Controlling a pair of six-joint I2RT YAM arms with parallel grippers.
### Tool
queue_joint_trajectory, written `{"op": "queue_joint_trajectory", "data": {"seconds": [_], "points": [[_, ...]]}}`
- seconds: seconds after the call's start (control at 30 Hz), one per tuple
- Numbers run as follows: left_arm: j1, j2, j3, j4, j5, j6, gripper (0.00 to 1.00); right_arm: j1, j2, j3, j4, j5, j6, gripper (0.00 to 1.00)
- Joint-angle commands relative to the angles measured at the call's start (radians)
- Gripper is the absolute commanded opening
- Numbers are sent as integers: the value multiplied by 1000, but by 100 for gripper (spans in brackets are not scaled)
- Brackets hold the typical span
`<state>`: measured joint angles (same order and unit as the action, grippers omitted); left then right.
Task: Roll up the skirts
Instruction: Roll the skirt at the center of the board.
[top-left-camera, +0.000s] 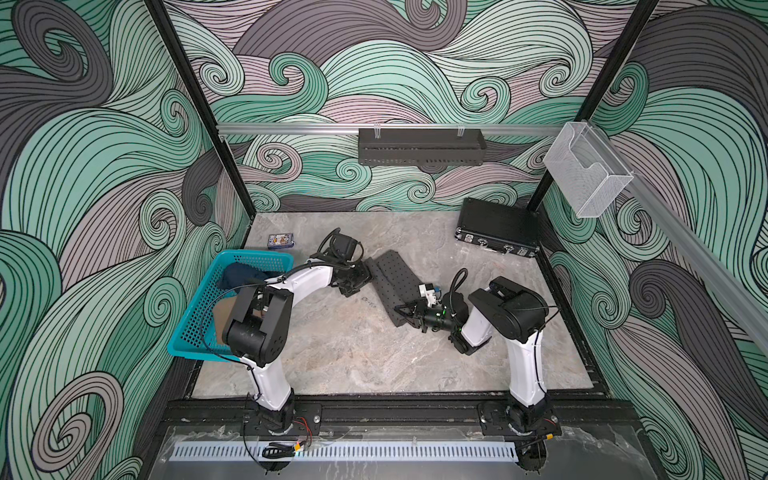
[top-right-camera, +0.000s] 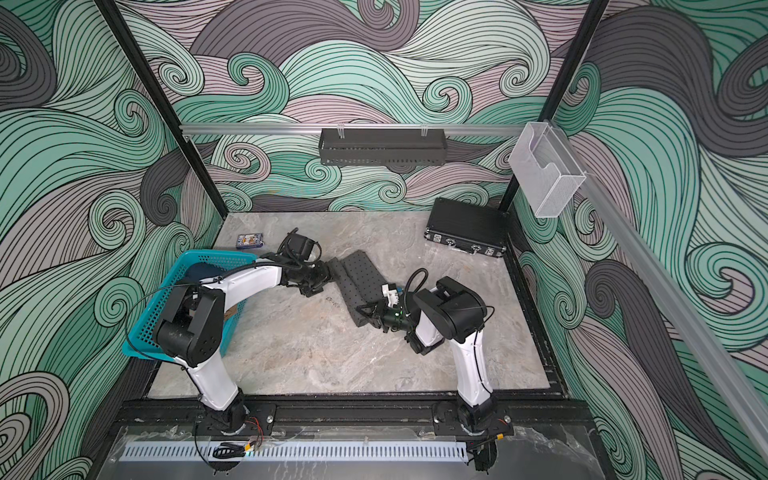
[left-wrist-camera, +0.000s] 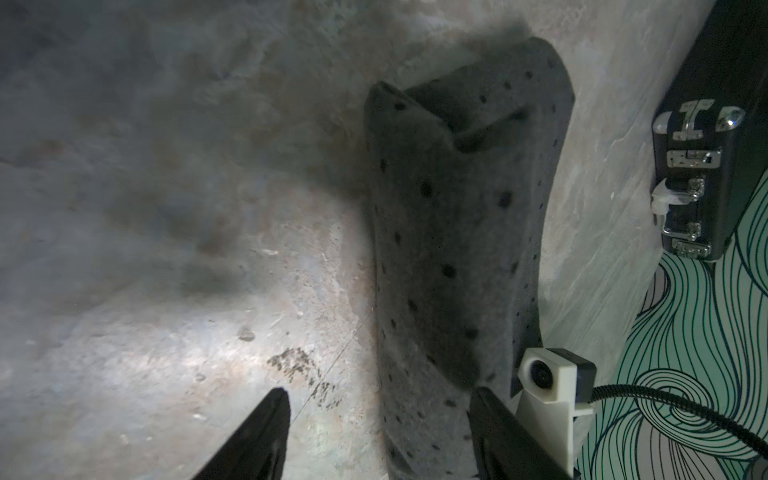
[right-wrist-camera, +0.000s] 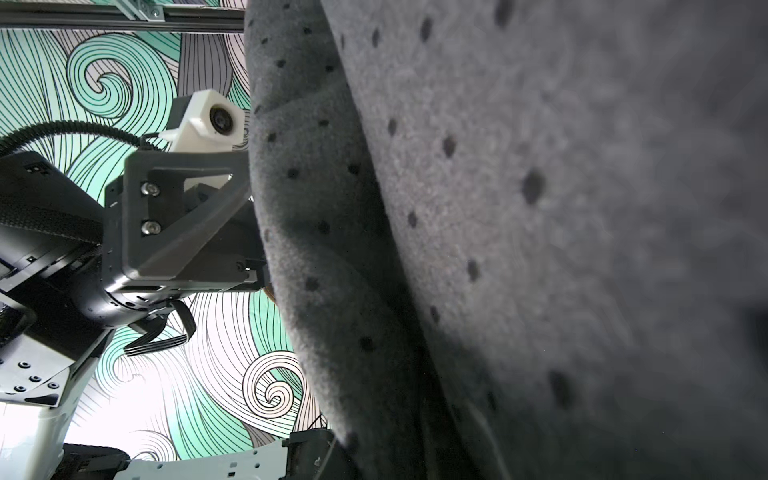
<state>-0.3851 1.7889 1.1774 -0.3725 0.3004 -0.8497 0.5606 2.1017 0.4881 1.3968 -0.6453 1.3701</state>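
Note:
The dark grey skirt with black dots (top-left-camera: 392, 282) lies folded in a long strip mid-table, seen in both top views (top-right-camera: 360, 277). My left gripper (top-left-camera: 365, 274) is at its far-left end, open; in the left wrist view the gripper (left-wrist-camera: 378, 399) straddles the skirt's (left-wrist-camera: 457, 232) edge, one finger (left-wrist-camera: 494, 419) over the cloth and one over bare table. My right gripper (top-left-camera: 405, 313) is shut on the skirt's near end; the cloth (right-wrist-camera: 519, 208) fills the right wrist view, with one finger (right-wrist-camera: 311, 453) showing. A dark blue skirt (top-left-camera: 241, 274) and a tan skirt (top-left-camera: 224, 318) lie in the basket.
A teal perforated basket (top-left-camera: 195, 332) stands at the table's left edge under my left arm. A black hard case (top-left-camera: 494, 230) sits at the back right. A small printed box (top-left-camera: 281, 241) lies at the back left. A black shelf (top-left-camera: 419, 145) hangs on the back wall.

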Motion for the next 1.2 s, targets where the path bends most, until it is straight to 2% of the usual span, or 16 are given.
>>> {"op": "queue_joint_trajectory", "data": {"seconds": [0.0, 0.17, 0.27, 0.47, 0.6, 0.67, 0.77, 0.83, 0.97, 1.07, 1.17], "points": [[-9, 67, 74, 39, 20, 5, 67, -8, 26, -42, -100, 11, 42, 0], [-32, 193, 217, -84, -15, 13, 53, -14, 65, -32, -85, -6, 80, 0], [-54, 286, 342, -223, -51, 16, 48, -19, 82, -33, -77, -12, 102, 0], [-116, 491, 632, -569, -213, 41, 47, -24, 72, -25, -149, -35, 80, 0], [-132, 595, 754, -702, -276, 53, 48, -29, 46, -10, -240, -52, 34, 0], [-137, 637, 807, -747, -299, 62, 48, -33, 20, -9, -285, -52, -1, 9], [-146, 704, 898, -825, -343, 73, 48, -34, -79, -4, -446, -45, -117, 27], [-150, 728, 925, -837, -337, 82, 48, -35, -199, 5, -648, -15, -250, 40], [-167, 735, 927, -820, -330, 103, 48, -33, -447, 40, -1032, 97, -540, 56], [-177, 755, 969, -842, -306, 132, 47, -20, -643, 59, -1297, 277, -747, 63], [-187, 769, 995, -846, -283, 168, 47, 67, -810, 84, -1451, 534, -961, 69]]}}
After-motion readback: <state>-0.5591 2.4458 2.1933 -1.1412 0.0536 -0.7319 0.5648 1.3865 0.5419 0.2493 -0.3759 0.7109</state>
